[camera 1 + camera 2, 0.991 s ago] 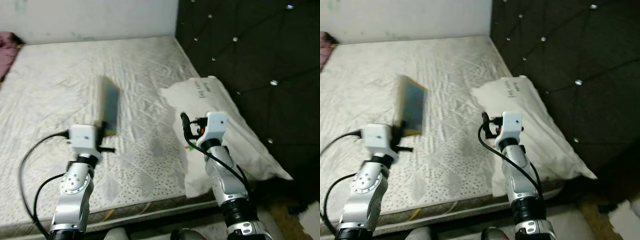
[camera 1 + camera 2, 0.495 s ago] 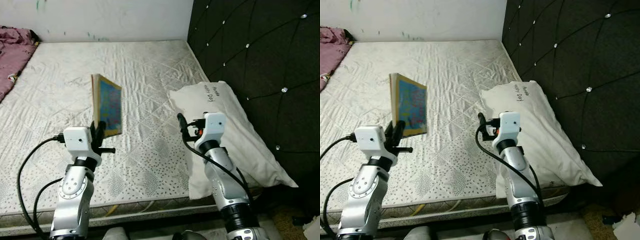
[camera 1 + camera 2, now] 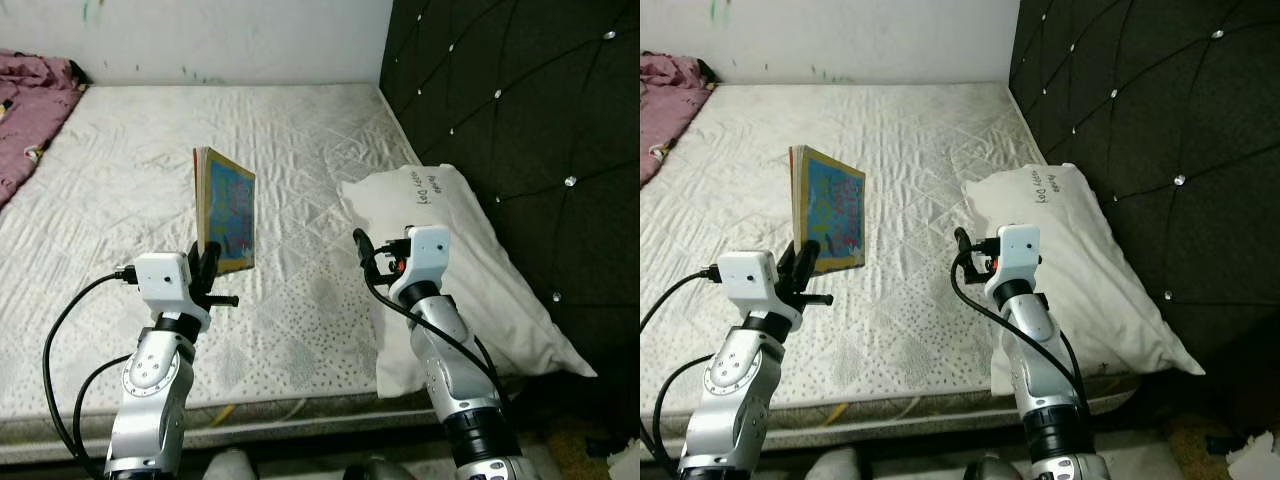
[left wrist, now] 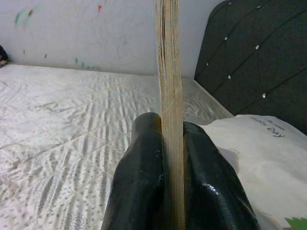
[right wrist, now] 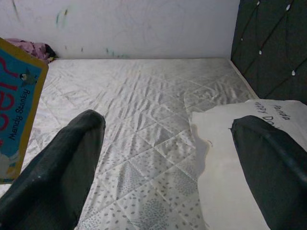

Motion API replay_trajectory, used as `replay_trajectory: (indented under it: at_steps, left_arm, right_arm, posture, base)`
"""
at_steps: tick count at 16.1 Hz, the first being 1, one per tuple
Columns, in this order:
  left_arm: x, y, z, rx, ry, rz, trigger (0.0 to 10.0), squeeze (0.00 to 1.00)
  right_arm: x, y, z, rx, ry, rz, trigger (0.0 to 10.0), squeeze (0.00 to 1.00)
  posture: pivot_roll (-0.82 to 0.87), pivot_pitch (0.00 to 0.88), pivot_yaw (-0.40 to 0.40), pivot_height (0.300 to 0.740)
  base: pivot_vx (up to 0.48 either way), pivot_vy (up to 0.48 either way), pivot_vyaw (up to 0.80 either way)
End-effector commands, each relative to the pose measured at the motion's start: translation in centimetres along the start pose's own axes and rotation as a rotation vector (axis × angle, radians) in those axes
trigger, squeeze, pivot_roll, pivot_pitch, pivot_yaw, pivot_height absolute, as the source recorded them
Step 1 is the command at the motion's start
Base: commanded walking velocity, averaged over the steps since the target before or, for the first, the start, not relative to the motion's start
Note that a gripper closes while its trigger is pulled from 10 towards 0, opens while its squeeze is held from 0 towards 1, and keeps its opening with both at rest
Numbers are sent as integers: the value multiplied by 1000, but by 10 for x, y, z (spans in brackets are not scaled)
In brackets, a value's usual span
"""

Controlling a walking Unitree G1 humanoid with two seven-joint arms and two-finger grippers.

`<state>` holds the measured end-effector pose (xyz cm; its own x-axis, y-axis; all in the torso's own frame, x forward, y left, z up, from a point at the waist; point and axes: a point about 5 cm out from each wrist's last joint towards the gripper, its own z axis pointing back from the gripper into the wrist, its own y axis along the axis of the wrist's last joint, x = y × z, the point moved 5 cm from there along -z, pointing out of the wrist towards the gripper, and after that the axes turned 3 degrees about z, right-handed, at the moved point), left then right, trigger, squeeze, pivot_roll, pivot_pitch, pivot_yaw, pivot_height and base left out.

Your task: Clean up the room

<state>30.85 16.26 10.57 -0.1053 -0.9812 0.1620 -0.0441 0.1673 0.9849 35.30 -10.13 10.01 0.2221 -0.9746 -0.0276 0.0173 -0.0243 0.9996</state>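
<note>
I've got the thin blue picture book [image 3: 829,214] pinched upright in the left gripper [image 3: 207,262] over the white quilted bed's [image 3: 110,180] near edge, right gripper [image 3: 962,243] spread wide and empty beside the white pillow [image 3: 470,270]; next I judge it needs carrying somewhere to put away.

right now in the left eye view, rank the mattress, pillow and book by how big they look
1. mattress, by far the largest
2. pillow
3. book, smallest, though the left gripper holds it up nearer the camera, so it looks bigger than it would lying flat
</note>
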Motion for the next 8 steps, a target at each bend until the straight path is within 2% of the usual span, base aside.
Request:
replay_trajectory:
  at_steps: [1,8]
  left_arm:
    - [1,10,-3,34,-3,-16,10000,0]
    - [-2,10,-5,31,20,-25,10000,0]
  right_arm:
    - [0,4,0,8,-2,-1,10000,0]
    - [0,4,-2,5,6,-1,10000,0]
  posture:
    - [116,0,-25,672]
    - [113,0,-23,597]
  base:
    - [0,0,0]
    - [0,0,0]
